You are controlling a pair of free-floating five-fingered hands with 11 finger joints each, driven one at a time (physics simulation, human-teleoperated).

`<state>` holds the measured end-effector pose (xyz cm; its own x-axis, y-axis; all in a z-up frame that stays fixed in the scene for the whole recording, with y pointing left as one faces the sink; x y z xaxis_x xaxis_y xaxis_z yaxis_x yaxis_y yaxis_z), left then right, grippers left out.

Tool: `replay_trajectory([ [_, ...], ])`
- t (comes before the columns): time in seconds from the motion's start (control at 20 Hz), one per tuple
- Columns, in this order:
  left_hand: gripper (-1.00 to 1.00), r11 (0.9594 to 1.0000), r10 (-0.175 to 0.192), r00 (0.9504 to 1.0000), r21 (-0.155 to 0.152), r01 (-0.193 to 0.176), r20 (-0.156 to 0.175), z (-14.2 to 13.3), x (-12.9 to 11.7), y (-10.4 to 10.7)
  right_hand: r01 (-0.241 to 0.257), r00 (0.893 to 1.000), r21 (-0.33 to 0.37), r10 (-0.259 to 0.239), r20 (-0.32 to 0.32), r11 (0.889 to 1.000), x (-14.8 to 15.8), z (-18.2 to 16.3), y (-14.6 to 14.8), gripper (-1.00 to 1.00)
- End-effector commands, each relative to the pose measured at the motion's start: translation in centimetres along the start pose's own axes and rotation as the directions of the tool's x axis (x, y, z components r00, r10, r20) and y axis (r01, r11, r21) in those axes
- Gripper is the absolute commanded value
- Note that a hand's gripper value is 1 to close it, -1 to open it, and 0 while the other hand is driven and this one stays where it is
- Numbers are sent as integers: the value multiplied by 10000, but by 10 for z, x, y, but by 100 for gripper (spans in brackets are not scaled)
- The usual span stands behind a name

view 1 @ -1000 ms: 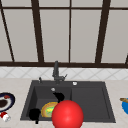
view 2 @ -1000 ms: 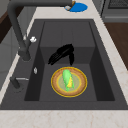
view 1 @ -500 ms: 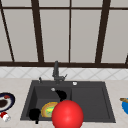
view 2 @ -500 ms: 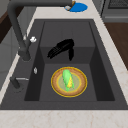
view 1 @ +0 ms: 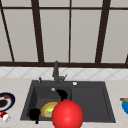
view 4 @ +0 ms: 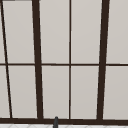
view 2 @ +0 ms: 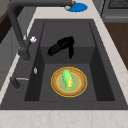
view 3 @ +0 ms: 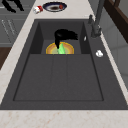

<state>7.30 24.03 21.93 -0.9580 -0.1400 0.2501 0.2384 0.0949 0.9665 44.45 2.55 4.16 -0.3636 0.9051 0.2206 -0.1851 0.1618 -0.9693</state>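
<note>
— One hand over the basin?
— Yes. The right hand [view 2: 61,46] hovers inside the sink [view 2: 97,62], fingers straight and loose, holding nothing.
— And the corn cob [view 2: 67,79]?
— Untouched on the plate [view 2: 80,83], at six o'clock from that hand in the left side view. The left hand [view 1: 34,114] hangs in front of the counter.

We see our left robot hand [view 1: 34,114] as a flat, matte black shape, human-like, with no arm or wrist behind it. Our right robot hand [view 2: 62,45] is the same plain black, its slender fingers [view 2: 53,50] lying close together and the thumb [view 2: 71,52] set apart. Neither shows markings, screws, cables or seams; the surfaces look uniformly dark.
</note>
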Motion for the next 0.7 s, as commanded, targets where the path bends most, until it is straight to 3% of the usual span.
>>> replay_trajectory([
  [0.0,0,10000,0,10000,0,0,0,0,0,0,176,9998,-83,-177,-31,9998,-9,12,-16,-100],
  [0.65,0,10000,0,10000,0,0,0,0,0,0,292,9995,381,-288,-106,9988,-50,50,-85,-100],
])
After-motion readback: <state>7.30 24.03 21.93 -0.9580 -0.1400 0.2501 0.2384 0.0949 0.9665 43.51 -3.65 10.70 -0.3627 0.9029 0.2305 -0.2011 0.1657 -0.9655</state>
